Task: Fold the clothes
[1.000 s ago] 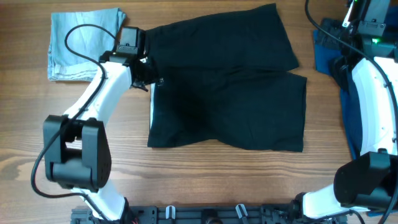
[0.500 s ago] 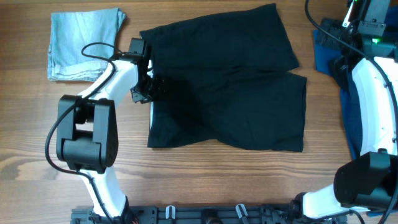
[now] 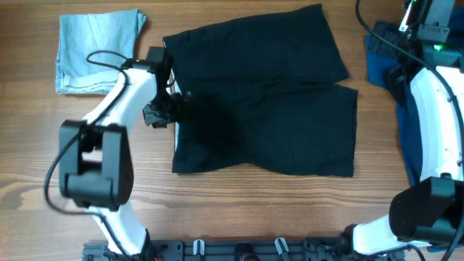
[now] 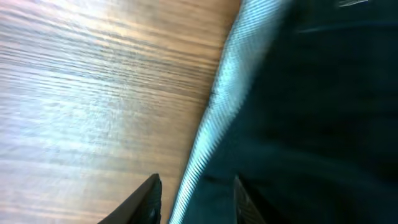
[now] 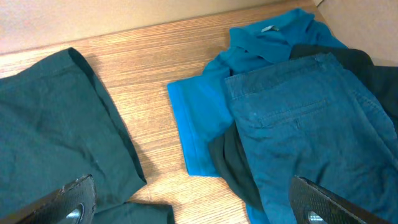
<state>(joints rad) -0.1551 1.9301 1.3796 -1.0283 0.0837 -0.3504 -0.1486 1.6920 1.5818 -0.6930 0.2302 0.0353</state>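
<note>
Across the middle of the wooden worktop (image 3: 239, 217) the black shorts (image 3: 268, 109) lie flat and matte, their two wide legs reaching right. The left end effector (image 4: 196, 190) is mostly cut off in its wrist view: only two dark fingertips show, parted astride the blurred, ribbed grey waistband edge (image 4: 217, 106). The right end effector (image 5: 194, 202) gapes wide and empty beside a rumpled blue-and-black heap (image 5: 298, 112).

Our left arm (image 3: 116, 109) reaches forward from its base and bends inward at the wrist. The left gripper (image 3: 164, 109) sits low, its fingers (image 4: 151, 198) partly apart. Our right arm (image 3: 435, 101) stretches forward along the right side, with the right gripper (image 5: 194, 205) held higher and its fingers (image 5: 73, 200) spread wide.
</note>
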